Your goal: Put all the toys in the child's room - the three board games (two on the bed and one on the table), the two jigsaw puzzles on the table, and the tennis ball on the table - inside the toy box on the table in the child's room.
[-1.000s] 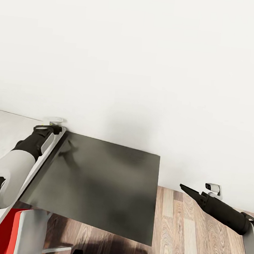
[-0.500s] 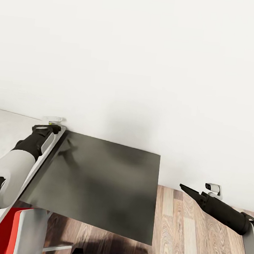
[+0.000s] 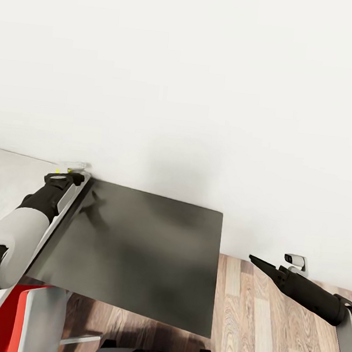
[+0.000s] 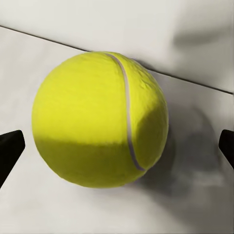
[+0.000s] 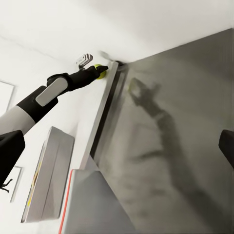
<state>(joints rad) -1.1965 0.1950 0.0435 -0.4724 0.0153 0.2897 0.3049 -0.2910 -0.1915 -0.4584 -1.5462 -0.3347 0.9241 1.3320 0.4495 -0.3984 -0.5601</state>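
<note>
The tennis ball point(image 4: 100, 119) is yellow with a white seam and rests on the pale grey top of the table point(image 4: 195, 195), close to the wall. My left gripper point(image 4: 117, 148) is open, with one dark fingertip on each side of the ball and a gap to it on both sides. In the head view the left gripper point(image 3: 74, 176) reaches to the table's back edge, where a speck of the ball point(image 3: 62, 170) shows. The right wrist view also catches the ball point(image 5: 100, 71) at the left arm's tip. My right gripper point(image 3: 254, 259) hangs open over the floor, holding nothing.
The table's lower dark grey section point(image 3: 136, 247) lies in front of me, beside the pale slab point(image 3: 2, 179). A plain white wall point(image 3: 206, 92) stands right behind both. Wood floor point(image 3: 267, 337) shows at the right. A red and pale grey object is at the lower left.
The whole head picture has shifted slightly, so the camera moved. Both arms hold nearly the same pose, and the yellow of the ball now shows at the left gripper's tip.
</note>
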